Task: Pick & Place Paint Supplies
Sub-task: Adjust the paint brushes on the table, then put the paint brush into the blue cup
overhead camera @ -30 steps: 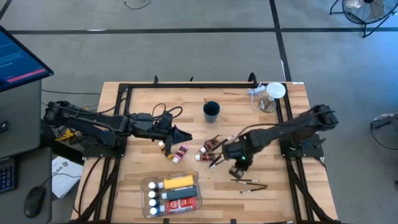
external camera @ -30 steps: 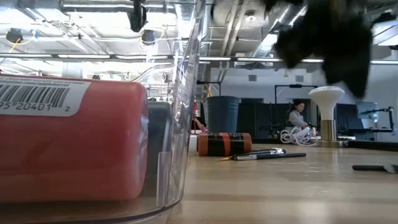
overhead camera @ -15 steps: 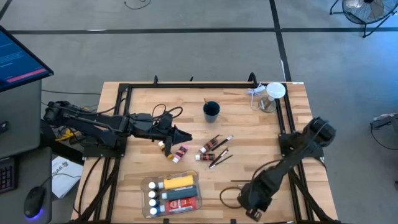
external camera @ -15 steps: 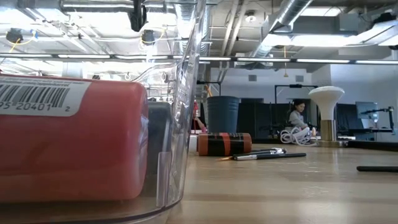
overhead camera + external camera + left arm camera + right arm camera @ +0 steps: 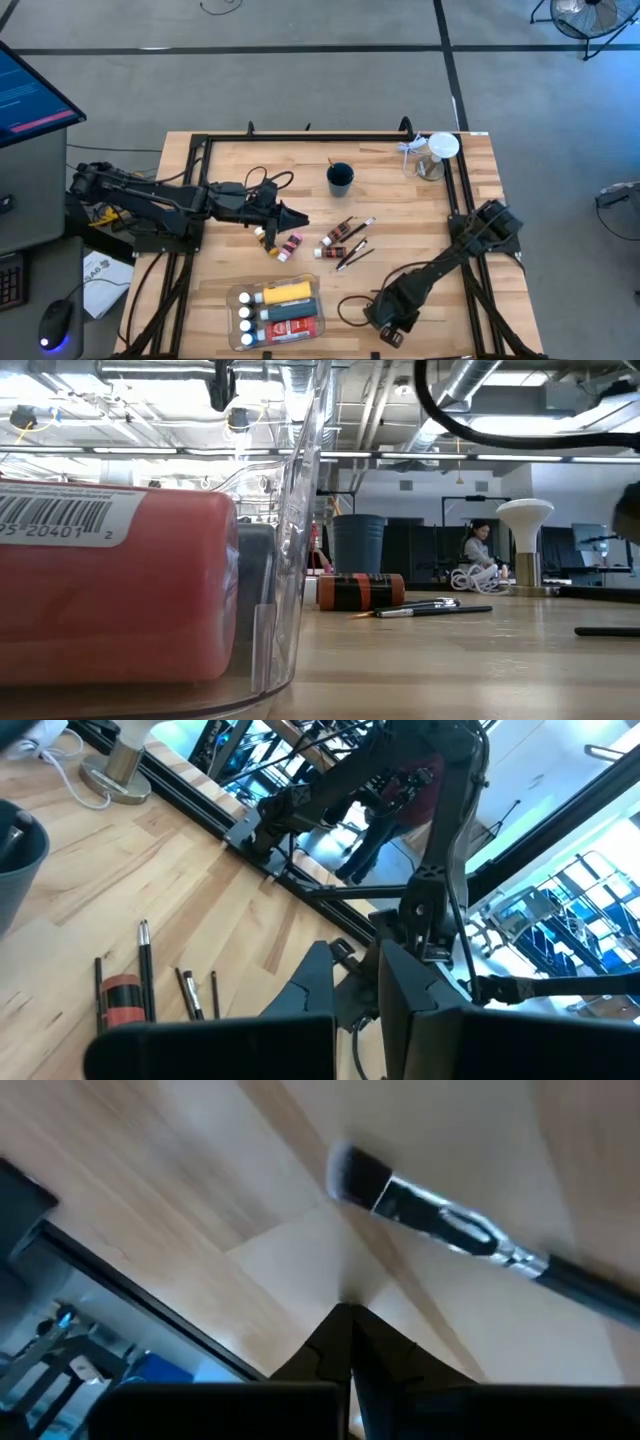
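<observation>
Small paint tubes [image 5: 334,238] and thin brushes [image 5: 355,252] lie mid-table; the red-and-black tube [image 5: 360,592] also shows in the low view. Two more tubes [image 5: 280,243] lie just in front of my left gripper [image 5: 297,217], which hovers open by a narrow gap and empty [image 5: 360,1005]. A clear bin [image 5: 275,308] near the front edge holds the yellow bottle [image 5: 288,292], a red bottle and white-capped ones. My right gripper [image 5: 348,1312] is shut and empty, low over the wood near the front edge [image 5: 386,328]. A dark-handled brush [image 5: 440,1220] lies on the table just ahead of it.
A dark cup [image 5: 340,178] stands at the back middle, and a clear jar with a white lid [image 5: 440,150] and a white cord at the back right. A black frame [image 5: 300,138] runs along the table's edges. One brush [image 5: 605,630] lies alone at the right.
My right gripper has swung from the tubes at mid-table toward the near edge and dropped low over the wood, then drifted a little toward the table's left. The left arm and the supplies have stayed put.
</observation>
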`<move>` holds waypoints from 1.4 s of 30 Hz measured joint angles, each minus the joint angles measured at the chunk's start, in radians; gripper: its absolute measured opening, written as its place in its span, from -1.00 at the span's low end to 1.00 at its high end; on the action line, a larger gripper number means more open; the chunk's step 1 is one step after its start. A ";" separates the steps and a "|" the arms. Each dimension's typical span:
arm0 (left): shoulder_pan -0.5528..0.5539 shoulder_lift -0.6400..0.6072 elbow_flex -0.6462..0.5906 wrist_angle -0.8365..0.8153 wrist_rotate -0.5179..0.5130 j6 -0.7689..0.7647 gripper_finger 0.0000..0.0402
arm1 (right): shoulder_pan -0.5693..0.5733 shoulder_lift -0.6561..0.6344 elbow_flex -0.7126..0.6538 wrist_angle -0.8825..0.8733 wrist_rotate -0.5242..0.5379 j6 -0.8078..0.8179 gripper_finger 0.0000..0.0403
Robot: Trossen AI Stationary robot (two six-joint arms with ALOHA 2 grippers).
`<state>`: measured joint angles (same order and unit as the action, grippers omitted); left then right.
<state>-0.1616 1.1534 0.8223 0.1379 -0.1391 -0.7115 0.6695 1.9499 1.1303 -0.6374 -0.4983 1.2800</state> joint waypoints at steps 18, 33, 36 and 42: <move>-0.011 0.000 0.000 0.000 0.001 -0.001 -1.00 | -0.158 -0.021 0.002 -0.180 0.225 -0.171 -1.00; -0.011 0.000 0.000 0.000 0.005 -0.003 -1.00 | -0.421 -0.020 0.003 -0.226 0.353 -0.437 -1.00; -0.011 0.000 0.000 0.000 0.005 -0.003 -1.00 | -0.475 -0.021 0.003 -0.229 0.381 -0.480 -1.00; -0.011 0.000 0.000 0.000 0.005 -0.003 -1.00 | -0.563 -0.037 0.012 -0.257 0.420 -0.524 -1.00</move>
<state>-0.1726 1.1534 0.8223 0.1379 -0.1345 -0.7143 0.1066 1.9125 1.1428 -0.8939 -0.0786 0.7563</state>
